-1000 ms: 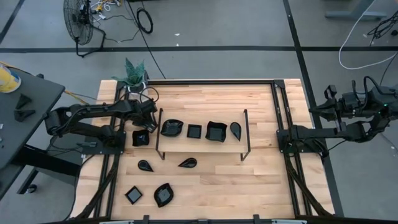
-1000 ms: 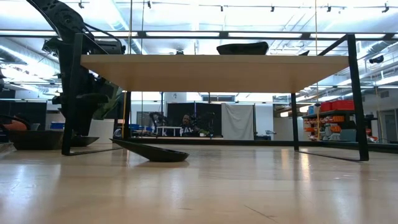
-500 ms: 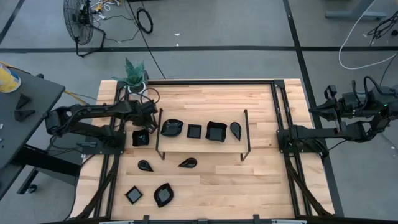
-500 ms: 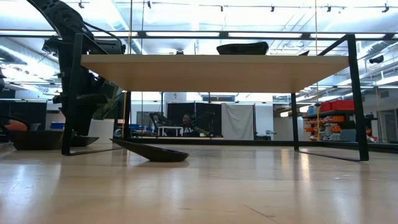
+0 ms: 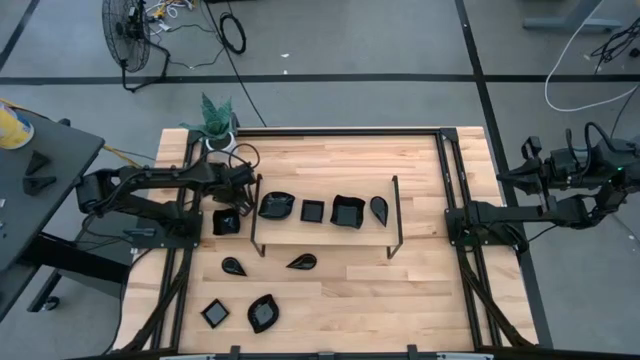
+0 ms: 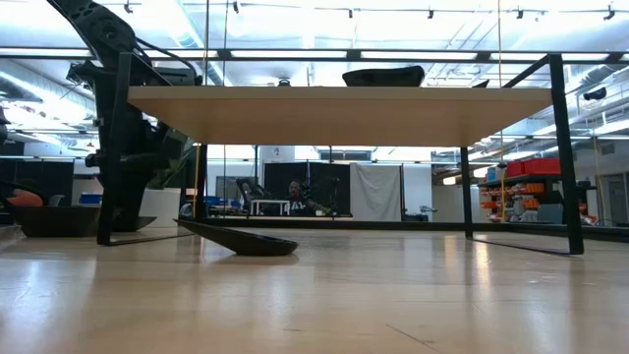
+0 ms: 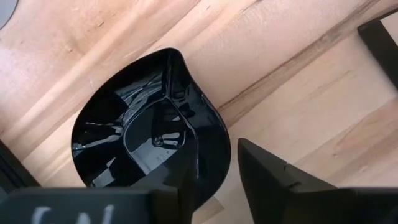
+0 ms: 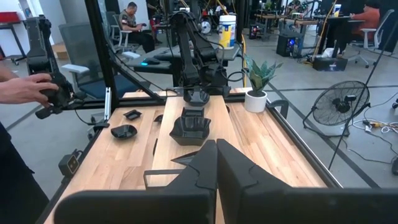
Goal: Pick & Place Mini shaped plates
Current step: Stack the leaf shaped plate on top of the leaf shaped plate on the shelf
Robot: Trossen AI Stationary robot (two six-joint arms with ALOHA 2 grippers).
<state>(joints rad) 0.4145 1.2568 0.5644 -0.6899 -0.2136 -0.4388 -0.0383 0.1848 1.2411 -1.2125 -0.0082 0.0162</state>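
Between left claw (image 7: 214,180) fingers, glossy black teardrop plate (image 7: 146,134) rim.

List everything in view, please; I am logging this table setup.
Plates: nine, black; four on the shelf, five on the table.
Shelf: one, wood with black frame; mid-table.
Potted plant: one, green in white pot; table corner by the left arm.
Fan: one, black; floor beyond the table.
People: at least three; one's hand beside the table, others seated in the background.
Left gripper: open, astride a plate's rim left of the shelf.
Right gripper: shut, off the table's right edge.
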